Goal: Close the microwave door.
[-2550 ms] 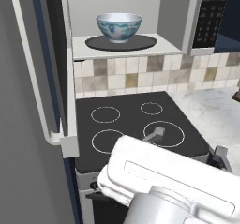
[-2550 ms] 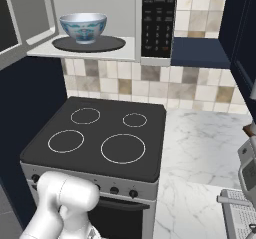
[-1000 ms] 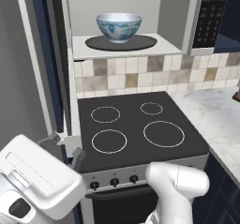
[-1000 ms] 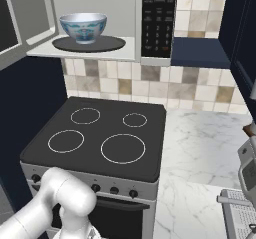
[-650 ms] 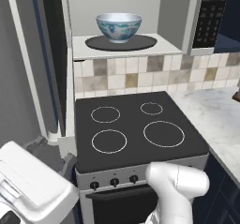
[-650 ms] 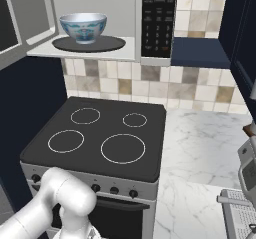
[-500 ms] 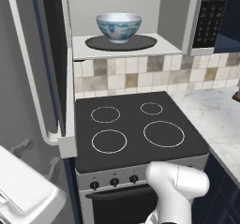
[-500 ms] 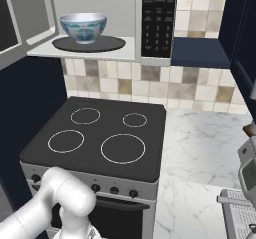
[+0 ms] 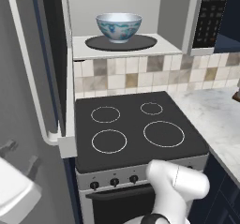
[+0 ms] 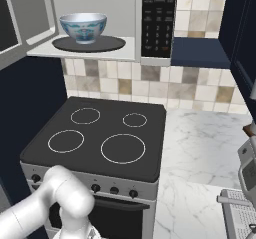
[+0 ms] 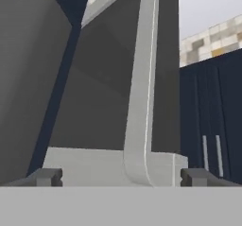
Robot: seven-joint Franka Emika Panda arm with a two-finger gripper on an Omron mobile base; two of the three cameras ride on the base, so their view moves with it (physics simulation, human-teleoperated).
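Left base view, door: the microwave door (image 9: 28, 78) stands swung wide open at 9 o'clock, its dark grey panel cut off by the left and top edges; its pale handle (image 9: 28, 63) runs down the frame and hooks in near the bottom.
Left base view, cavity: the microwave (image 9: 140, 17) sits above the stove (image 9: 136, 131) at 12 o'clock, pale inside, with a patterned bowl (image 9: 119, 27) on the dark turntable plate (image 9: 121, 42); the keypad strip (image 9: 211, 14) is cut off at 1 o'clock.
Left base view, hand: the gripper (image 9: 18, 160) is at 8 o'clock below the door, bright white and plain to see, partly cut off by the left edge.
Right base view: the door is a sliver at 10 o'clock, mostly out of frame; the marble worktop (image 10: 195, 148) lies at 3 o'clock.
Hand view: the handle fills the middle, curving into the pale frame at 6 o'clock; the fingertips (image 11: 47, 177) sit well apart, jaws released, grasping nothing.
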